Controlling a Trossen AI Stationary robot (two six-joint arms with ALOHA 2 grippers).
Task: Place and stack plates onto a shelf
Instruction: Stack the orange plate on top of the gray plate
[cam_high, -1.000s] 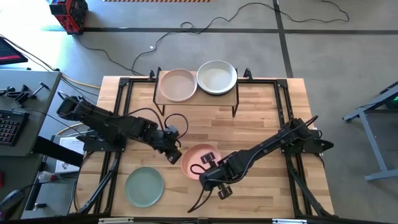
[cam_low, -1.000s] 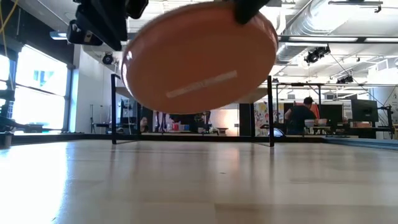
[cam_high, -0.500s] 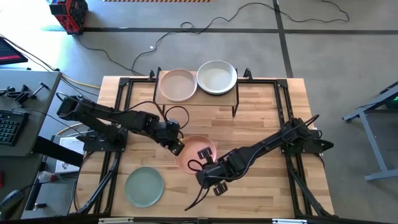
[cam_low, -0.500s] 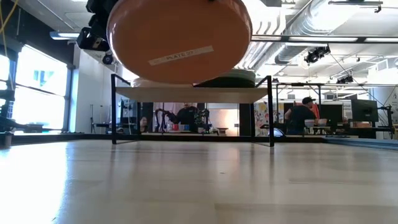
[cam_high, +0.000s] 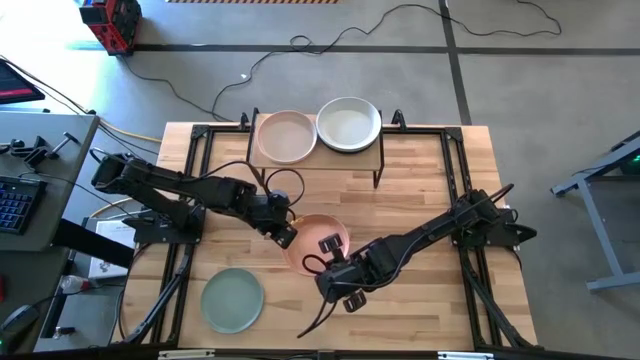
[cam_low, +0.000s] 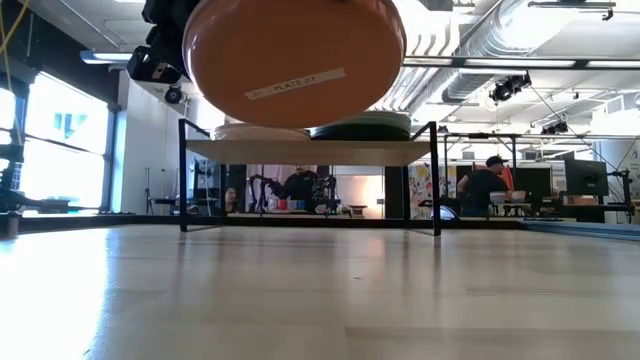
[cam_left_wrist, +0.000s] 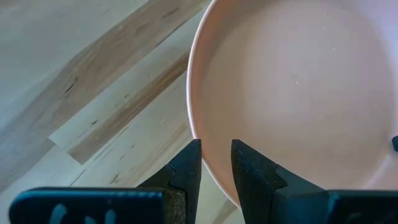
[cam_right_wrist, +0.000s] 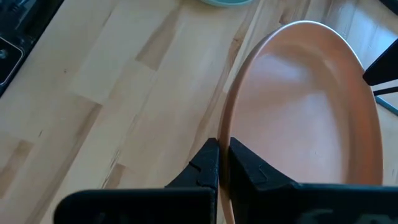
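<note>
**Peach plate held aloft by the right tool, mid-counter**

The peach plate (cam_high: 318, 243) is round, shallow and rimmed, smooth inside, with a narrow white label on its underside. It hangs above the middle of the counter (cam_high: 430, 190), clear of the wood, slightly tilted. The left tool (cam_high: 284, 233) is at its rim at about 9 o'clock, fingers part open around the edge; the right tool (cam_high: 338, 270) clamps the rim at about 5 o'clock.

At 12 o'clock from the plate stands the shelf (cam_high: 318, 158), a light board on thin black legs, carrying a pinkish plate (cam_high: 286, 136) on its left half and a whitish plate (cam_high: 349, 124) on its right; from table height the right-hand stack shows a dark green edge. A pale green plate (cam_high: 232, 300) lies flat on the counter at about 8 o'clock, well apart. The left arm stretches between that plate and the shelf. People sit at desks in the room behind.
</note>
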